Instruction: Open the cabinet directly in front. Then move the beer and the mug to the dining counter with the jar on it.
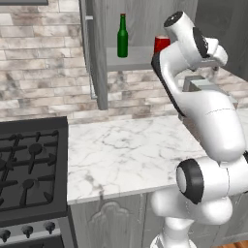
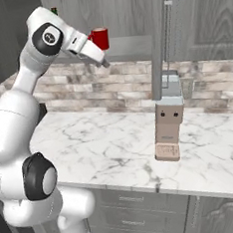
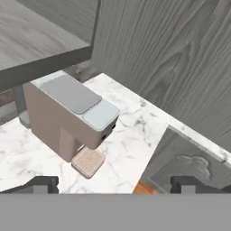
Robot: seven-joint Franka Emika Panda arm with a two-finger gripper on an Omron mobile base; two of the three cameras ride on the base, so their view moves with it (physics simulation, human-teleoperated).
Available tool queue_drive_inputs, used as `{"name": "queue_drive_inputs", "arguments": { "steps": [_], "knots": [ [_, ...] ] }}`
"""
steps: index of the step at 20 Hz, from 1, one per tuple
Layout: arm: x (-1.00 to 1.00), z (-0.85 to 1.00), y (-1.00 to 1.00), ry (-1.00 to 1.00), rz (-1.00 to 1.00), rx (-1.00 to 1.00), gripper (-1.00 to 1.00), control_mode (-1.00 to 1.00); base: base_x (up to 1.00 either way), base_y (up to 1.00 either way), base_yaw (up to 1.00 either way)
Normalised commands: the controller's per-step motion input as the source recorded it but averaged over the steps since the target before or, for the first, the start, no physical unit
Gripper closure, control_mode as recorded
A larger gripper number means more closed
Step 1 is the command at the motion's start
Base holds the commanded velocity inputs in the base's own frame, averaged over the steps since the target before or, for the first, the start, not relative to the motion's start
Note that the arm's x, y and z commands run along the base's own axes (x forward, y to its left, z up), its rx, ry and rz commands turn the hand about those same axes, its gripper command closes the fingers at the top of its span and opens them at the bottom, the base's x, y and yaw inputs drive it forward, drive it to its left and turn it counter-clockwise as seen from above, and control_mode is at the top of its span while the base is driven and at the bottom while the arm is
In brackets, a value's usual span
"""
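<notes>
Cabinet (image 1: 97, 53): grey wood-grain wall unit, doors swung open edge-on, slim metal bar handle on the door edge; flat grey shelf inside.
Beer (image 1: 122, 36): slim dark-green glass bottle, long neck, dark cap, upright on the cabinet shelf, left of the mug and apart from it.
Mug (image 2: 100, 38): small red cylinder, shorter than the bottle, on the same shelf; partly behind the arm in the left base view.
Gripper (image 3: 115, 184): two small dark fingertips spread wide, nothing between them; raised above the worktop beside the open cabinet, looking down.
Worktop (image 1: 121, 150): white marble with grey veining, smooth, beside the stove; grey panelled fronts below.
Coffee machine (image 3: 70, 115): boxy tan body, flat pale-grey lid panels, ribbed tan drip tray in front, standing on the marble under the open door.
Stove (image 1: 29, 164): black, cast grates, round knobs.
Wall (image 1: 43, 63): rough brick in greys and browns.
</notes>
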Motion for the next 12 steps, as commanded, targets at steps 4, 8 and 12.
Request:
{"name": "queue_drive_inputs", "arguments": {
  "steps": [4, 8, 12],
  "knots": [
    [0.0, 0.11, 0.24, -0.32, 0.13, 0.0, -1.0, -1.0, 0.0, 0.0, 0.0],
    [-0.01, 0.16, 0.47, -0.5, 0.38, 0.0, -1.0, -1.0, 0.0, 0.0, 0.0],
    [0.19, 0.1, 0.49, -0.39, 0.34, 0.0, -1.0, -1.0, 0.0, 0.0, 0.0]
  ]
}}
